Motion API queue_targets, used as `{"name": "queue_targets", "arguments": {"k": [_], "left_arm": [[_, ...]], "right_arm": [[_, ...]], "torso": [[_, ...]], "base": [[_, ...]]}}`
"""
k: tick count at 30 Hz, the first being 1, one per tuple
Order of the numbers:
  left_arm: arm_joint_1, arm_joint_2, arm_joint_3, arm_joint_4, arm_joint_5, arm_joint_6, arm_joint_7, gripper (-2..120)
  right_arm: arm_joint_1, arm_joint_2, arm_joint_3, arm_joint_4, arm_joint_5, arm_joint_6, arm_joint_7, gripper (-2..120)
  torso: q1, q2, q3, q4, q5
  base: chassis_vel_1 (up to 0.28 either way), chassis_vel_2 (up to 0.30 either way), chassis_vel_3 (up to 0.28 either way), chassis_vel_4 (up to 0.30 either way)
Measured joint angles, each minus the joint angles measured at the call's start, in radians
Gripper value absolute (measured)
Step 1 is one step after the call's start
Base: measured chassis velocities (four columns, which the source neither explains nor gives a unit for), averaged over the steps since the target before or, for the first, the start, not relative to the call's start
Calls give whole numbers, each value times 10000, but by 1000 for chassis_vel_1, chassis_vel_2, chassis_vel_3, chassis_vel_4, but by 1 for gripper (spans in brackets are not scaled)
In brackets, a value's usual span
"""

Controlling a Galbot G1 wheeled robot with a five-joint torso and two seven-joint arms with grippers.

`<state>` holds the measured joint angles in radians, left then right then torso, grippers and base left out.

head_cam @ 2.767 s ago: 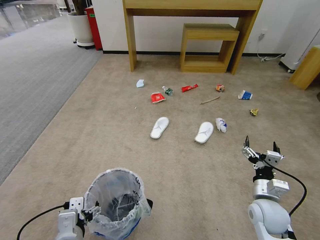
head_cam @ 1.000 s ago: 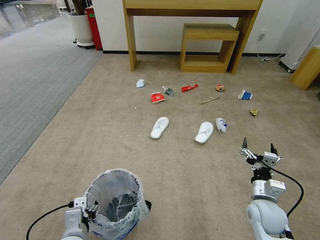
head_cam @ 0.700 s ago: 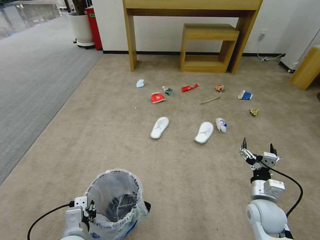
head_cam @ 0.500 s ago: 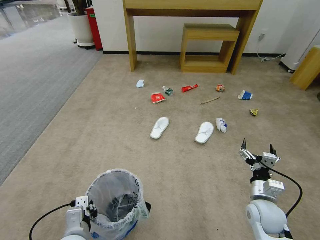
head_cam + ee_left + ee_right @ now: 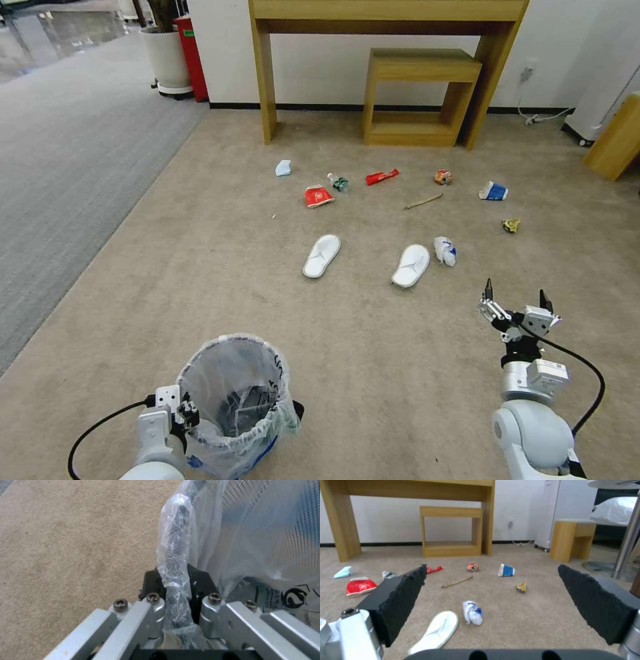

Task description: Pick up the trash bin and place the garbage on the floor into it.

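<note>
The trash bin (image 5: 237, 400), dark with a crinkly whitish bag over its rim, stands upright at the near left on the beige floor (image 5: 200, 267). My left gripper (image 5: 185, 413) is shut on the bin's bag-covered rim (image 5: 175, 562). My right gripper (image 5: 515, 300) hovers open and empty at the near right, facing the garbage (image 5: 491, 567). Garbage lies ahead: two white slippers (image 5: 322, 255) (image 5: 411, 265), a crumpled white plastic bag, red wrappers (image 5: 318, 196) (image 5: 382, 176), a blue-white cup (image 5: 493, 191), a mini bottle (image 5: 338, 182), a wooden stick (image 5: 423, 201), a pale blue mask (image 5: 283, 168), and orange (image 5: 443, 177) and yellow (image 5: 511, 225) packets.
A wooden desk (image 5: 387, 13) with a low shelf unit (image 5: 417, 97) stands against the far wall. Grey ribbed carpet (image 5: 60, 167) runs along the left. A white planter (image 5: 163, 60) and a red bin (image 5: 193, 53) sit far left. A wooden stool (image 5: 617, 140) is at the far right.
The whole view has shifted slightly right, so the camera moved. My left wrist has drawn in a little closer beside the bin. My right gripper has sunk slightly toward me, still open.
</note>
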<state>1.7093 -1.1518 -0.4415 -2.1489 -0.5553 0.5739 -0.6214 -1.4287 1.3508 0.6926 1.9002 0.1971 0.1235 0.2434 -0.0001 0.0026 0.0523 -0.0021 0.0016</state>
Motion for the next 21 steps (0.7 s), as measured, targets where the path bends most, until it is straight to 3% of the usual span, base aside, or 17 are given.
{"name": "queue_targets", "arguments": {"k": [8, 21], "left_arm": [[157, 0, -162, 23, 252, -211, 407, 8], [395, -70, -369, -511, 51, -178, 517, 5]], "right_arm": [[-20, -11, -41, -18, -40, -3, 10, 100], [-91, -10, -52, 15, -115, -14, 24, 100]], "torso": [[1, -4, 3, -6, -11], [2, -11, 8, -6, -22]], "base": [[0, 0, 0, 0], [0, 0, 0, 0]]}}
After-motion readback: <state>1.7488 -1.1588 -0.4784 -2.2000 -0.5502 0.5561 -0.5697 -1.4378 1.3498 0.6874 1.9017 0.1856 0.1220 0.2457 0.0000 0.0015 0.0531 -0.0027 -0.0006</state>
